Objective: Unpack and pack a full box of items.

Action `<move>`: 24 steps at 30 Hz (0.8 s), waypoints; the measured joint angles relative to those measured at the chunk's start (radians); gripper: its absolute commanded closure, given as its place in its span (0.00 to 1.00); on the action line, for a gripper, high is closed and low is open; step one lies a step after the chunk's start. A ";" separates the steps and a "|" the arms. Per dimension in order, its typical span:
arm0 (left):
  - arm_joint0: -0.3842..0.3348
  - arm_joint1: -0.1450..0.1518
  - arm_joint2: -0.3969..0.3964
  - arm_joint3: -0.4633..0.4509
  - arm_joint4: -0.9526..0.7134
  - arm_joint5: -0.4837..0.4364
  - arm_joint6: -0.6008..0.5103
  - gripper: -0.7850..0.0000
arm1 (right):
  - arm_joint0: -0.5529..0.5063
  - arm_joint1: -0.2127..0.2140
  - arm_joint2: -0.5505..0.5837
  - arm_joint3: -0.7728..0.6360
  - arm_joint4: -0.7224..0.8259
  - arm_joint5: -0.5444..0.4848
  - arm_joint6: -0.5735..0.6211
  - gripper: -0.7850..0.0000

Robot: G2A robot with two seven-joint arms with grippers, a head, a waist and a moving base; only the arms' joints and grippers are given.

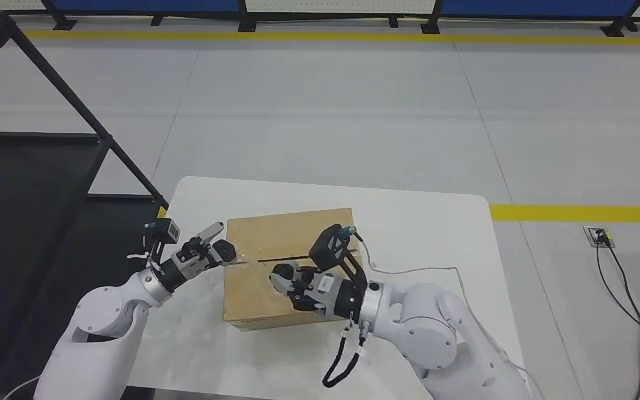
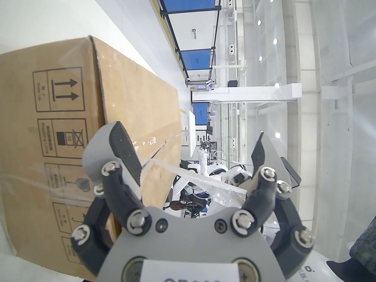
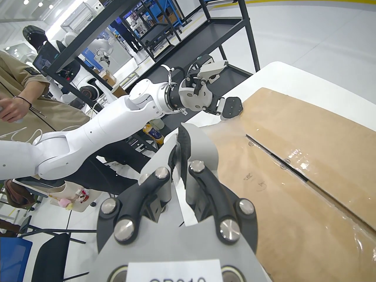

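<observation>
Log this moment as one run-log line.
stage: opening box | box: on table, flaps shut, seam tape partly peeled | left gripper: open at seam end | right gripper: shut over box top

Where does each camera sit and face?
Top view: overhead, looking down at table and box; left gripper and right gripper show.
Left wrist view: from that wrist, faces the box's printed side past its open left gripper.
Right wrist view: from that wrist, looks across the box top past its shut right gripper.
Shared: all three show the box and the left gripper.
</observation>
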 measured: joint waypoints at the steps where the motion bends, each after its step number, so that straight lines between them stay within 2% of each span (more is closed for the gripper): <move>1: 0.000 0.000 0.000 0.000 -0.001 -0.001 -0.001 0.00 | 0.003 -0.001 -0.003 0.000 0.000 0.002 -0.002 1.00; 9: 0.012 0.002 -0.002 -0.012 -0.006 -0.015 -0.016 0.00 | 0.016 -0.009 0.024 0.029 0.040 0.132 -0.029 1.00; 15: 0.017 0.003 -0.004 -0.019 -0.007 -0.015 -0.019 0.00 | 0.019 -0.006 0.068 0.057 0.099 0.222 0.035 1.00; 19: 0.017 0.003 -0.002 -0.022 -0.007 -0.015 -0.020 0.00 | 0.013 -0.003 0.087 0.046 0.113 0.246 0.055 1.00; 24: 0.019 0.003 0.002 -0.032 -0.008 -0.017 -0.025 0.00 | -0.010 0.002 0.092 0.002 0.110 0.219 0.070 1.00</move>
